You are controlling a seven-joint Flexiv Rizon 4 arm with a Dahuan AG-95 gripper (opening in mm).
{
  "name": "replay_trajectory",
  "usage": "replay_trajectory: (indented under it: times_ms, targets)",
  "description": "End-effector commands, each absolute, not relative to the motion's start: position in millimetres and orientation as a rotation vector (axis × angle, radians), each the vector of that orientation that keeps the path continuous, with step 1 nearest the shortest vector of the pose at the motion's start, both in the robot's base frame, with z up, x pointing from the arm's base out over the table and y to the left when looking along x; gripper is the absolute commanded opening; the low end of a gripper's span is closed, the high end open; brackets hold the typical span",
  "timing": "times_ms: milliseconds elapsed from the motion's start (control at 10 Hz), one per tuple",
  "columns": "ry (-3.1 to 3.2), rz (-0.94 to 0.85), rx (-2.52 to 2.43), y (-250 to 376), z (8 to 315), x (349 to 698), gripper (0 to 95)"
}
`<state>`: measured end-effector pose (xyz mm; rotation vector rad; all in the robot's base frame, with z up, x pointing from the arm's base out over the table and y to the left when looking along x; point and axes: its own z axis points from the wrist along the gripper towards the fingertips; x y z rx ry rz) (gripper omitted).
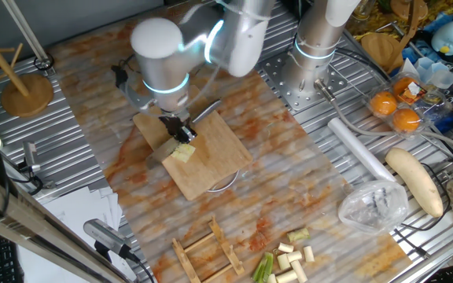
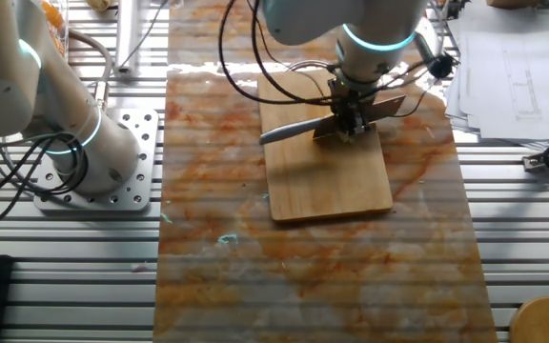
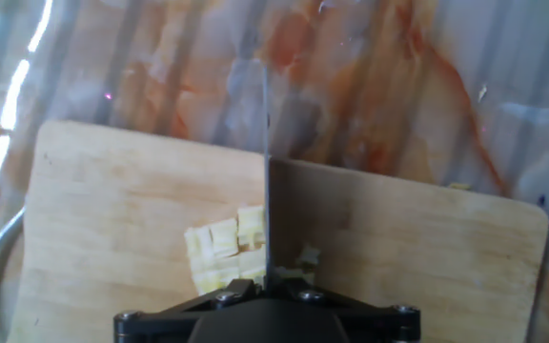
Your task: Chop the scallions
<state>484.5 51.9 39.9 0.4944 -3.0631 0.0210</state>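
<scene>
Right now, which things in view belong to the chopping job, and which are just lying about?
In the job:
gripper
knife
board
cut pale yellow bits

Lying about:
scallions
radish
oranges
plastic bag
wooden rack
papers

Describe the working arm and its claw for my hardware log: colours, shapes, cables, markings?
The arm has smooth, rounded white-grey links, with glowing cyan rings at the joints. Black cables loop alongside it. The claw is small, black and blocky; the hand view shows its dark body with visible screws. No lettering is legible.
</scene>
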Motion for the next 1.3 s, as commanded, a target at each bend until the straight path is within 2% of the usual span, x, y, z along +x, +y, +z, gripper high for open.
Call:
replay_trajectory:
  times_ms: [100,600,1300]
  targets:
    - [-2.994,-0.027,0.531,50,49,481,0.0]
    - [-2.973,0.000,0.550,36,70,466,0.0]
    - [-2.970,0.040,0.632,30,65,466,0.0]
